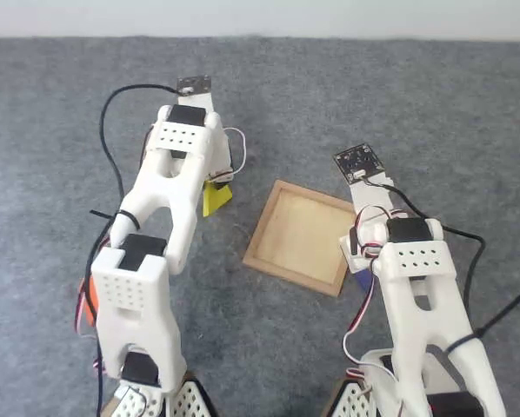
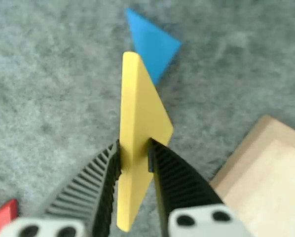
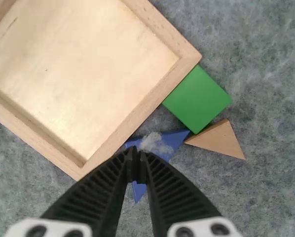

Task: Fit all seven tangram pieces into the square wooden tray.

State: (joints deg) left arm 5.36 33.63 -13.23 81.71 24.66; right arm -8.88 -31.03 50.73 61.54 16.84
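The left gripper is clamping a yellow piece upright beside the wooden tray, mid-surface. The left wrist view is showing a light blue triangle beyond it. The right wrist view is showing the right gripper, jaws together, over a dark blue triangle at the tray's outer edge, which a green square is touching.

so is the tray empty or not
Empty. The tray floor is bare wood; the yellow piece sits clamped in the left gripper.
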